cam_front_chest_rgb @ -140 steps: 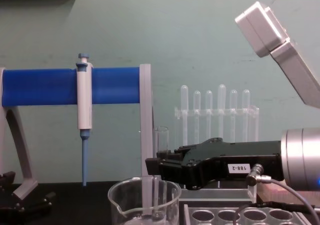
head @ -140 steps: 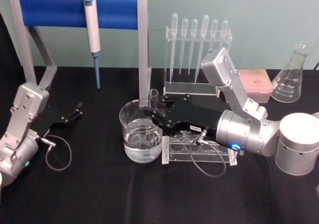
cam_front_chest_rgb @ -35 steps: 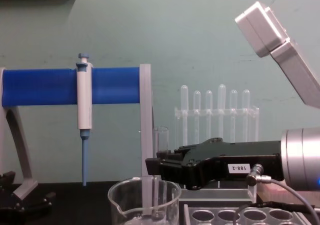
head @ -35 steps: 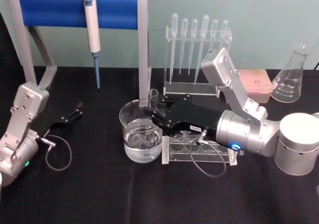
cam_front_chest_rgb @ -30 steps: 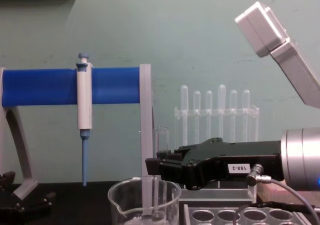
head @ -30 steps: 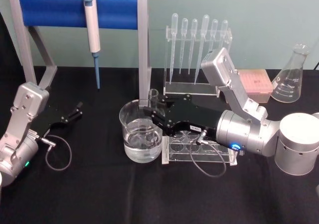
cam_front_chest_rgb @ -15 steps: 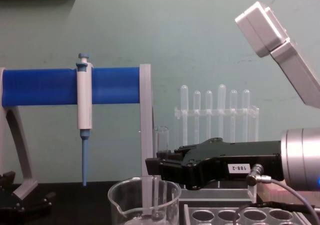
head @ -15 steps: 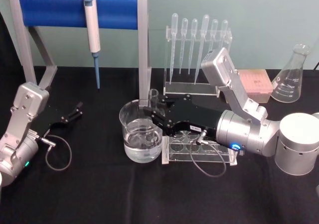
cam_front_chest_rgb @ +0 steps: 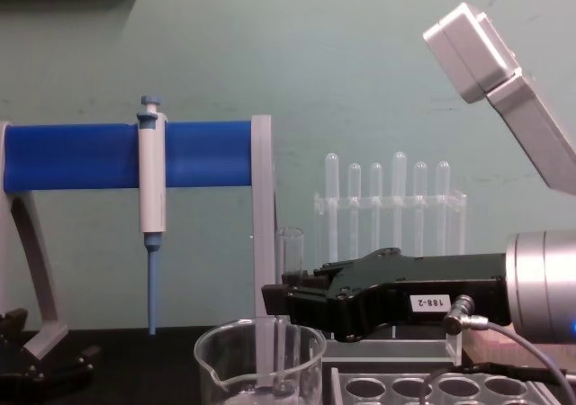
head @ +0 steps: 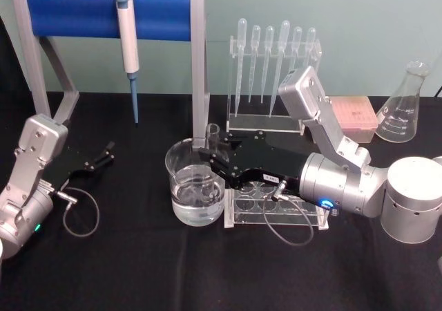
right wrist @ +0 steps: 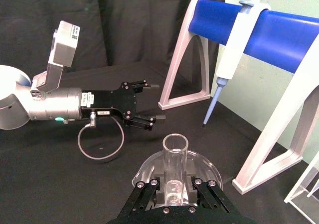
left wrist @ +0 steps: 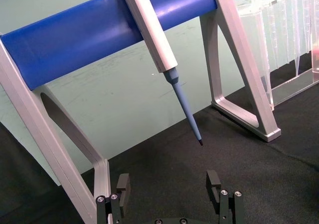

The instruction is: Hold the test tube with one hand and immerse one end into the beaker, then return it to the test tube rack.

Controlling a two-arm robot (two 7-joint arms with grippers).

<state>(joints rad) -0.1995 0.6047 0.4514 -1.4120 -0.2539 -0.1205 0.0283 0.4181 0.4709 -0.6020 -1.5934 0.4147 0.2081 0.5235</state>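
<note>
Test tube (head: 213, 135): clear glass, round open rim, upright, upper part sticking above the beaker (head: 173, 180), lower end down inside it by the wall nearest the rack; can't tell if the tip is in the liquid. The beaker is wide clear glass with a pour spout and clear liquid in its lower part, standing on a matte black table cloth (head: 138, 269) and touching or just beside the test tube rack (head: 307, 215). The rack is clear acrylic with round holes in its top plate. Right gripper (head: 210, 160): flat black plates with screws, a white numbered label, a silver cylindrical wrist, and it reaches level over the rack. Its fingers are narrowed onto the tube, pinching it from both sides below the rim, above the beaker mouth. Left gripper (head: 103, 155): same black build, low over the cloth, well apart from the beaker, fingers spread wide with nothing between them. Behind stands a grey frame with a smooth blue bar (head: 76, 14) carrying a hung white pipettor (head: 127, 41) with a blue tip. A clear stand of frosted plastic pipettes (head: 273, 55) is further right, then a pink box (head: 353, 116) and a conical glass flask (head: 404, 107).
</note>
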